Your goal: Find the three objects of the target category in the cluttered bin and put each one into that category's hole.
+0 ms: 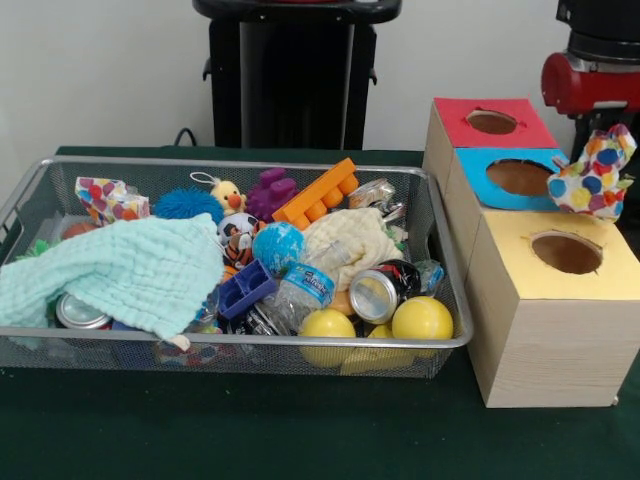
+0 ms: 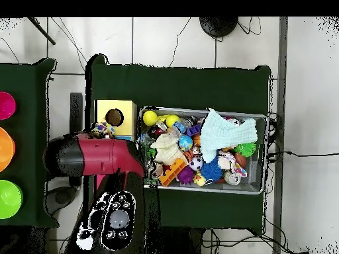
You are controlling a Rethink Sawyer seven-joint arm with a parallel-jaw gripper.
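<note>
A polka-dot cloth (image 1: 592, 175) hangs in the air beneath the red arm (image 1: 590, 82), above the right side of the blue-topped box (image 1: 475, 165) and behind the yellow-topped box's (image 1: 510, 235) hole. My gripper (image 1: 600, 148) is shut on the cloth, which mostly hides it. From overhead the same cloth (image 2: 101, 129) shows at the arm's tip (image 2: 99, 153), beside the yellow box (image 2: 126, 109). A second polka-dot cloth (image 1: 108, 197) lies in the wire bin's (image 1: 250, 343) back left corner. A mint cloth (image 1: 120, 265) and a cream cloth (image 1: 350, 240) also lie in the bin.
A red-topped box (image 1: 455, 115) stands behind the blue one. The bin holds yellow balls (image 1: 422, 318), cans (image 1: 375, 295), a plastic bottle (image 1: 300, 290), an orange brick (image 1: 318, 192), a blue spiky ball (image 1: 188, 203) and small toys. Coloured bowls (image 2: 8, 198) sit on a side table.
</note>
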